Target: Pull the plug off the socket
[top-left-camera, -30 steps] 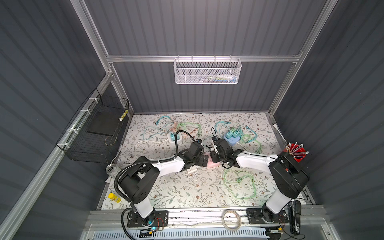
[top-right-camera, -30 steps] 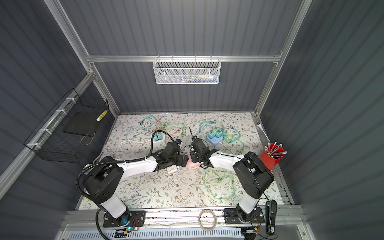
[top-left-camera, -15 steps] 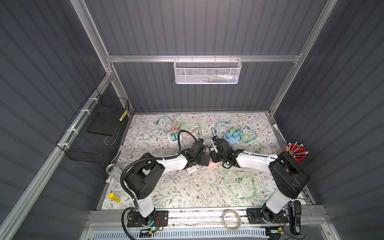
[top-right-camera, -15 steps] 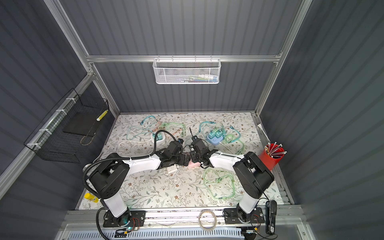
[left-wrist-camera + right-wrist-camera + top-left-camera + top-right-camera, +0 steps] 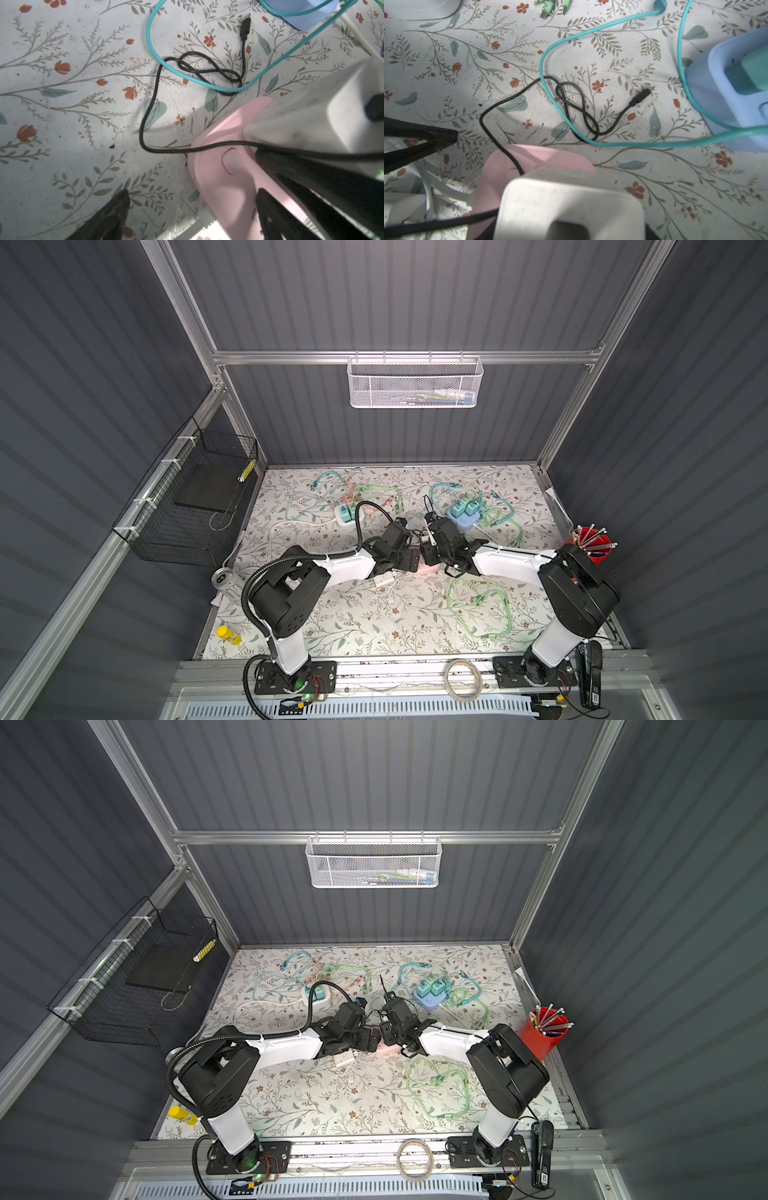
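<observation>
- The pink socket lies mid-tabletop, between the two arms.
- The white plug sits on the socket, with its black cable trailing away.
- Left gripper: jaws wide, at the socket's end.
- Right gripper: jaws apparently clamped on the plug, though mostly hidden.

In the right wrist view the white plug is blurred, runs off the picture's edge and hides the fingers of the right gripper. Most of the pink socket lies hidden beneath it. The fingers of the left gripper are cut off, only their tips showing.
</observation>
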Available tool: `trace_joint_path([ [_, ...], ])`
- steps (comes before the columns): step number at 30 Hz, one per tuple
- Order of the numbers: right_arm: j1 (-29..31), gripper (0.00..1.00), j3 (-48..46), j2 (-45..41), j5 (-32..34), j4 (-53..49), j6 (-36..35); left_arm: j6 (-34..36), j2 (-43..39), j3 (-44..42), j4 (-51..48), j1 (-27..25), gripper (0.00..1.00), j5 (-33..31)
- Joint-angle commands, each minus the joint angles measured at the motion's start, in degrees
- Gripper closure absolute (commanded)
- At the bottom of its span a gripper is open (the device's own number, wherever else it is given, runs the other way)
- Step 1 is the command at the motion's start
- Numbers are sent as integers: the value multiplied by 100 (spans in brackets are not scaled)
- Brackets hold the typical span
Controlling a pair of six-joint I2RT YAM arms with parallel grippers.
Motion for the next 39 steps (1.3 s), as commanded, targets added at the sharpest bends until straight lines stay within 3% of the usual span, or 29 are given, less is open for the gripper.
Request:
trace_joint_path([
  [1,4,76,-45,-303,28,221,88,-58,137,-102,-299,-26,9,-58],
  [14,5,79,-99,-369,-41,364,169,-207,284,-155,-530,-19,13,-180],
  [31,180,83,-152,-384,166,481,12,-45,742,164,-766,-18,12,327],
  [39,163,83,-8,-389,126,400,85,-45,749,116,-921,-18,12,232],
])
